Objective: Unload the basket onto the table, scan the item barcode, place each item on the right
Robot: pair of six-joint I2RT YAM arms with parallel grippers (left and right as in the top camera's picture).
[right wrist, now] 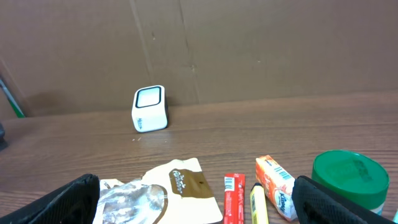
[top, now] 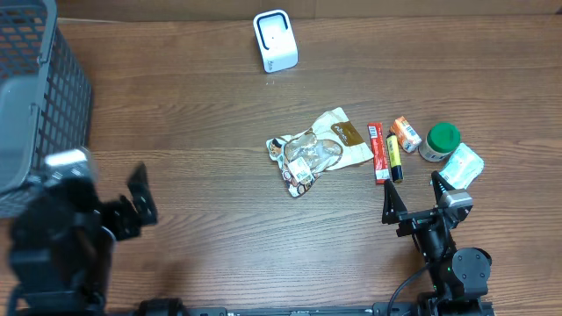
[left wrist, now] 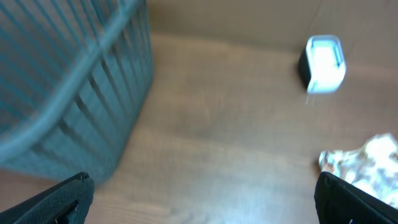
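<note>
While scanner stands far back, I note left end effector and right end effector wide open, empty.

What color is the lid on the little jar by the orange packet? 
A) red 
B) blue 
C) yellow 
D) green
D: the jar has a green lid, which shows in the overhead view and again in the right wrist view.
</note>
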